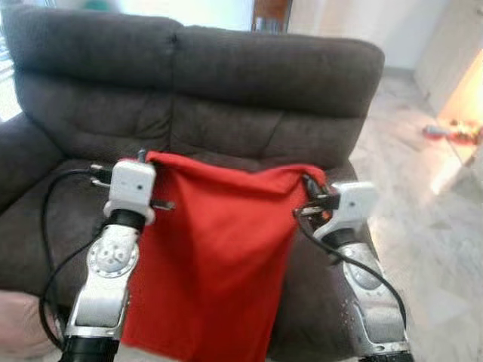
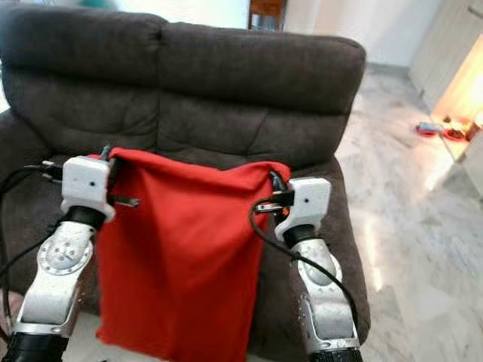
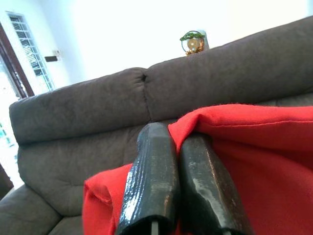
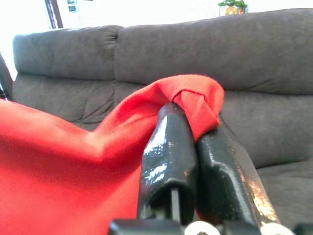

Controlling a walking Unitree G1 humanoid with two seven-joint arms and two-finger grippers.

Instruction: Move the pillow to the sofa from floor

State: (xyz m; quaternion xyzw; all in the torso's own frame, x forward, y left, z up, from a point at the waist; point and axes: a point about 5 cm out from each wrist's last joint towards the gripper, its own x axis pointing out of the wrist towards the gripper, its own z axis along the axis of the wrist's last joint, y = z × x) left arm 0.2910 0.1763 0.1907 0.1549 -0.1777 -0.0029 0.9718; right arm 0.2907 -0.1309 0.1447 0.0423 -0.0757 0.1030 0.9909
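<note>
A red pillow [image 1: 215, 249] hangs flat in the air in front of a dark grey sofa [image 1: 226, 83], held by its two top corners. My left gripper [image 3: 177, 139] is shut on the pillow's upper left corner, and its fingers [image 3: 154, 166] pinch the red cloth. My right gripper [image 4: 193, 128] is shut on the upper right corner, where the fabric [image 4: 195, 98] folds over the fingertips. The pillow's lower edge [image 2: 173, 347] hangs below the front of the sofa seat [image 1: 68, 204].
Pale marble floor [image 1: 423, 249] stretches to the right of the sofa. Small coloured items [image 1: 453, 133] lie on the floor far right by a light cabinet. The sofa's left armrest [image 1: 19, 154] rises beside my left arm. A small ornament [image 3: 193, 41] stands behind the backrest.
</note>
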